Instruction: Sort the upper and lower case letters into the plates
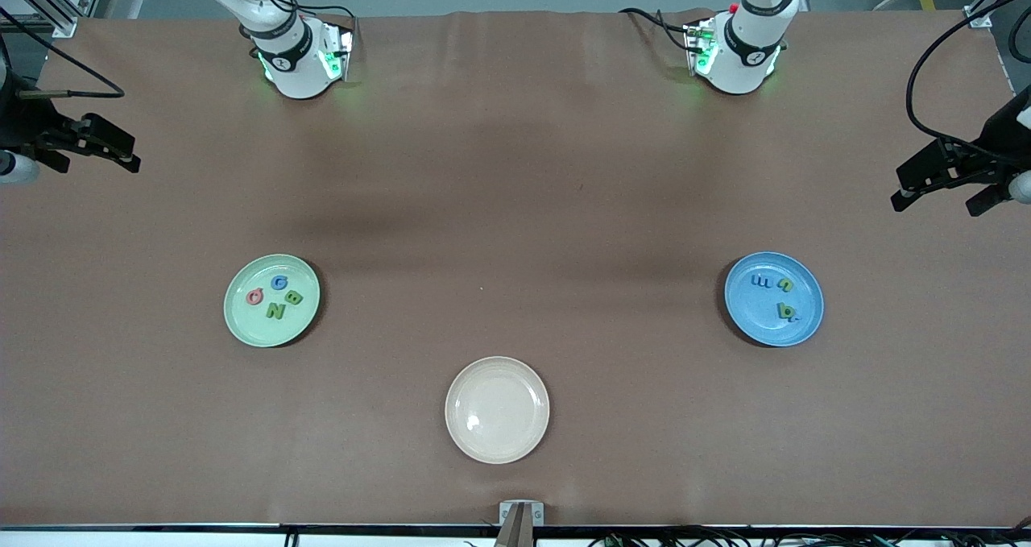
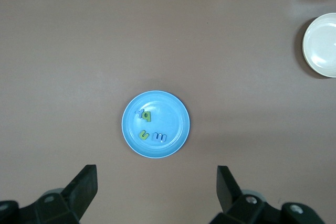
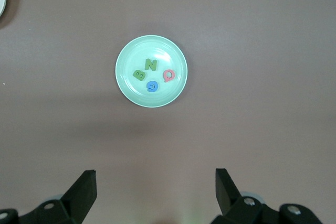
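1. The right gripper point(image 1: 89, 148) hangs over the bare table point(image 1: 515, 168) at the right arm's end, fingers point(image 3: 84, 190) spread wide and holding nothing.
2. The mint green plate point(image 1: 242, 325) sits toward the right arm's end of the table, carrying four letters: a pink Q point(image 1: 255, 296), a blue G point(image 1: 279, 282), a green B point(image 1: 294, 297) and a green N point(image 1: 275, 311).
3. A cream plate point(image 1: 497, 442) lies between the two coloured plates, nearer to the front camera, with nothing on it.
4. The blue plate point(image 1: 765, 333) sits toward the left arm's end, holding a blue m point(image 1: 760, 280), an olive n point(image 1: 784, 285) and a green b point(image 1: 786, 312).
5. The left gripper point(image 1: 950, 184) hangs over the bare table at the left arm's end, fingers point(image 2: 84, 187) apart and free of any load.
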Motion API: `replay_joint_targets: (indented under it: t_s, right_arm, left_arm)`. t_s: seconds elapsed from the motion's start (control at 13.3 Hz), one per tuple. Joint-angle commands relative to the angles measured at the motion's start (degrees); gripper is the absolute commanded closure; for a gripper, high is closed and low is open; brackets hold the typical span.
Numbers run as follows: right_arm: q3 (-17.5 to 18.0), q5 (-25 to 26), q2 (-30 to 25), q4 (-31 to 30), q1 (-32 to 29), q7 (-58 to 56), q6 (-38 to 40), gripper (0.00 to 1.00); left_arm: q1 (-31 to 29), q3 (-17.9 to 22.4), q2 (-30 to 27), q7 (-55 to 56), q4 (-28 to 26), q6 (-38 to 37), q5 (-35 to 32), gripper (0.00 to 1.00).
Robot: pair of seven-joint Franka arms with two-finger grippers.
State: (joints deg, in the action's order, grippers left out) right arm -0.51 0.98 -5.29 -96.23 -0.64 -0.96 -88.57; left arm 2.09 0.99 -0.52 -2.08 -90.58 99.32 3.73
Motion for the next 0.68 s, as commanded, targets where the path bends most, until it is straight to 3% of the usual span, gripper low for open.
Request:
replay_joint_targets:
  t_s: [0.0,0.23,0.6]
  right_arm:
    - [0.51,-0.28,-1.30,-1.33,-0.77,-0.80,-0.11,0.00]
    - [0.51,-0.28,-1.30,-1.33,-0.68,-0.80,-0.20,0.00]
    - [0.51,-0.19,-1.30,-1.33,-0.77,-0.97,-0.28,0.00]
  left_arm:
    - [-0.07,-0.02,0.43,-0.11,1.37,-1.06,-1.27,0.00]
    - [-0.07,-0.20,0.25,-1.00,1.46,-2.19,-4.96,0.00]
    - [-0.16,-0.20,-0.28,-1.43,1.37,-10.10,-4.26,0.00]
